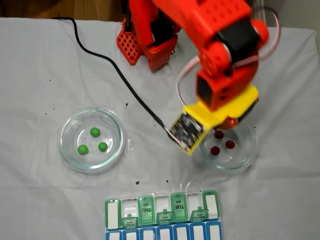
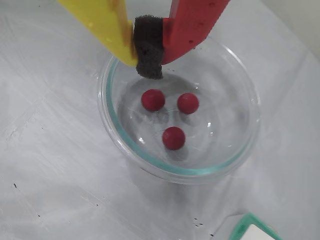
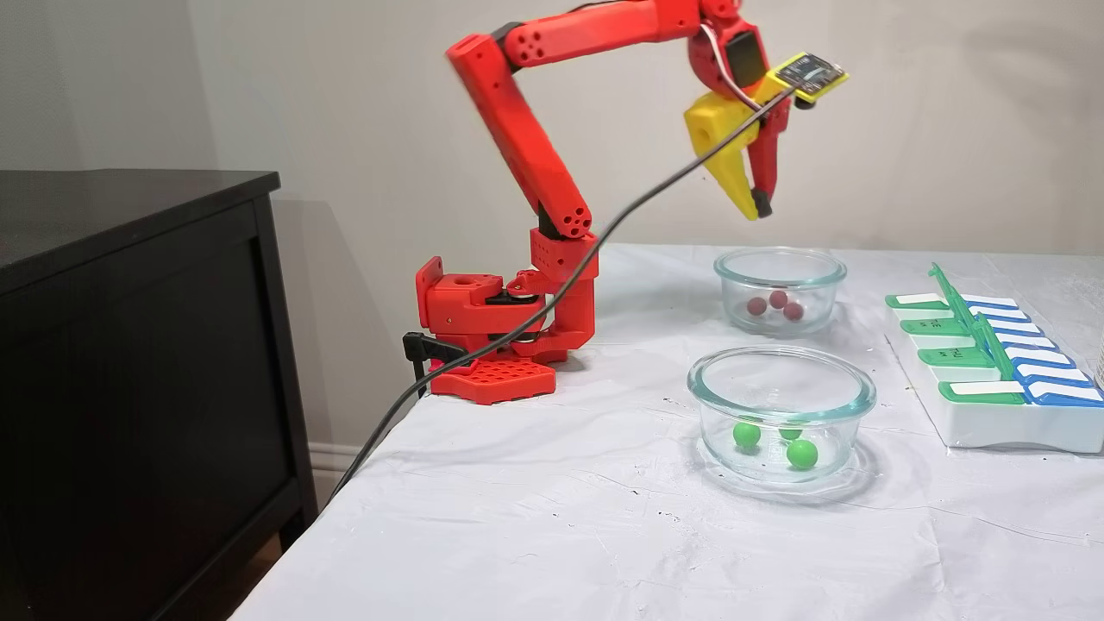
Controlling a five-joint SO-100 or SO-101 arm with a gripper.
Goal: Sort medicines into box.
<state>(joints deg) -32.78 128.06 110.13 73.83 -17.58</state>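
Inventory from my remote station, this moment.

Item: end effector (image 2: 149, 67), one yellow finger and one red, jaws pressed together on their dark foam pad with nothing between them. In a fixed view it hangs well above the far dish (image 3: 780, 274), carrying no ball.

Item: red medicines, three. All lie in the clear glass dish (image 2: 125, 135) seen in the wrist view: one at upper left (image 2: 153, 100), one at upper right (image 2: 188, 103), one below them (image 2: 173, 138). None touches another. The end effector's tip shows over the dish's upper left rim.

Item: green medicines, three, in the second glass dish (image 1: 67, 150) at the left of a fixed view: (image 1: 95, 131), (image 1: 83, 149), (image 1: 102, 146).

Item: box (image 1: 162, 215), at the lower edge of that fixed view, near both dishes and touching neither. Some green lids stand up, others lie flat; the white cells I can see into hold no ball (the blue row's contents I cannot tell).

Item: white cloth-covered surface (image 1: 40, 60), carrying the lot, with a black cable (image 1: 100, 54) trailing across it.

Status, my judgement: sorting has not begun. Six balls are in their dishes, none in the box. All six transfers remain, and the red dish looks like the first target, given where the end effector hangs.
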